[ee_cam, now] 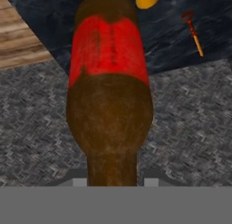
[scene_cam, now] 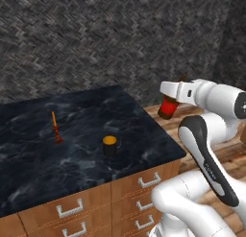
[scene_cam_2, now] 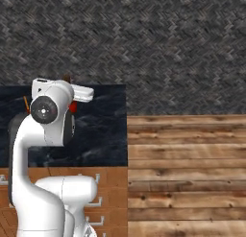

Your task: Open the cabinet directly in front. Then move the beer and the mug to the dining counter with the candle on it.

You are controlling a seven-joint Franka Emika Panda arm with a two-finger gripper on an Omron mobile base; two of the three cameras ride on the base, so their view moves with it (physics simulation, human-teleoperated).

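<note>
Gripper (scene_cam: 169, 98) holds bottle (scene_cam: 168, 108) by neck, off right edge of bench (scene_cam: 139, 135); mug (scene_cam: 110, 146), candle (scene_cam: 55, 127) stand on bench

Two base views down over the dining counter (scene_cam: 29, 173); hand view close along the beer (ee_cam: 108, 114).

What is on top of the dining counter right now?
The mug and the candle stand apart on the counter. The beer is not on it; it hangs in the tool off the right corner. In the right base view the arm covers part of the top.
</note>
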